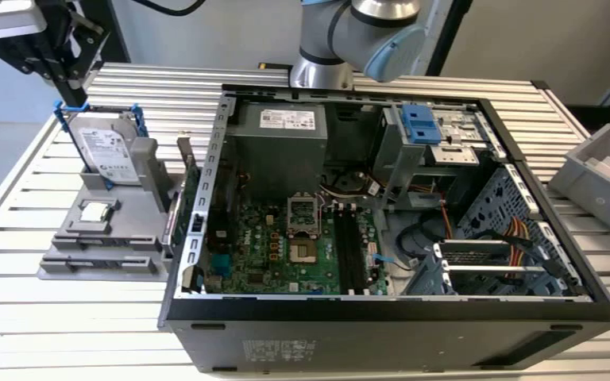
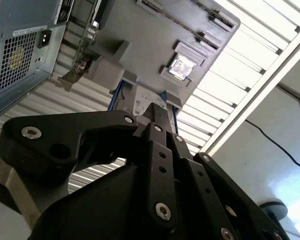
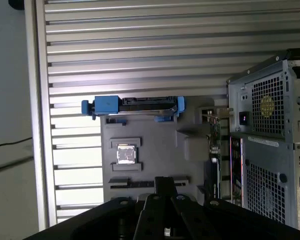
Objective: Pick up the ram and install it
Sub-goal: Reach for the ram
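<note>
Slatted metal desk [image 1: 283, 87] under all of it. Ram [image 3: 132, 183] taken to be the thin dark strip standing on edge in the long slot of the grey tray [image 3: 155, 145], not yet lifted. Long axis across the tray, parallel to the blue-framed drive [image 3: 140, 103], with a square chip [image 3: 125, 154] between the two. Fingers [image 3: 162, 189] together, nothing clamped, not yet over the strip but over the tray between it and the drive, so ram off to one side of them. Judged from the exterior view: fingers well above the tray, apart from everything on it. Open case [image 1: 390, 341] just beside the tray, on the exterior view's right of it. Given by the exterior view: long black slots [image 1: 349, 250] on the board inside the case, well apart from the ram. Given by the first wrist view: ram's line against the fingertip. Second wrist view: tray seen aslant, beyond the black linkage.
</note>
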Robot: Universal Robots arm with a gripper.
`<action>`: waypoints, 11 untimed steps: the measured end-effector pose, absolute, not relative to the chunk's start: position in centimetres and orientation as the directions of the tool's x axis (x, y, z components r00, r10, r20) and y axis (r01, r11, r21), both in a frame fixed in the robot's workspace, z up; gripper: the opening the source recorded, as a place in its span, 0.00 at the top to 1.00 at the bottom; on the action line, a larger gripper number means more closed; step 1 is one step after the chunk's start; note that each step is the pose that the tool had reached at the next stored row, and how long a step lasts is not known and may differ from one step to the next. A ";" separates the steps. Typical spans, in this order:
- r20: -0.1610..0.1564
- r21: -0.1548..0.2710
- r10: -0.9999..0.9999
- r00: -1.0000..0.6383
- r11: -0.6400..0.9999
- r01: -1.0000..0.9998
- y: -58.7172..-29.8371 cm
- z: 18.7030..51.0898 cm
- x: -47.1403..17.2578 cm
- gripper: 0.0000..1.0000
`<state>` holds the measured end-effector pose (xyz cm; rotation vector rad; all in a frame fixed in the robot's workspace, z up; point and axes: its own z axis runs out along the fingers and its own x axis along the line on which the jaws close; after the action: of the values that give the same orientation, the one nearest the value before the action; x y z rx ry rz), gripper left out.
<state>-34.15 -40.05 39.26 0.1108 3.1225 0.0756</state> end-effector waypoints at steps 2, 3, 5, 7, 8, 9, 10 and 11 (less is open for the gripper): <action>-0.014 0.049 0.071 -0.997 0.996 0.070 -40.3 39.3 -34.2 1.00; -0.014 0.049 0.071 -0.997 0.996 0.070 -40.4 39.3 -34.2 1.00; -0.014 0.049 0.071 -0.997 0.996 0.070 -40.6 39.3 -34.2 1.00; -0.014 0.049 0.071 -0.997 0.996 0.070 -40.8 39.3 -34.2 1.00; -0.014 0.049 0.071 -0.997 0.996 0.070 -40.9 39.3 -34.2 1.00; -0.014 0.049 0.071 -0.997 0.996 0.070 -41.1 39.2 -34.3 1.00; -0.014 0.049 0.071 -0.997 0.996 0.070 -41.3 39.2 -34.3 1.00; -0.014 0.049 0.071 -0.997 0.996 0.070 -41.5 39.3 -34.3 1.00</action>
<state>-34.25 -41.51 39.25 0.1108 3.1230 0.0754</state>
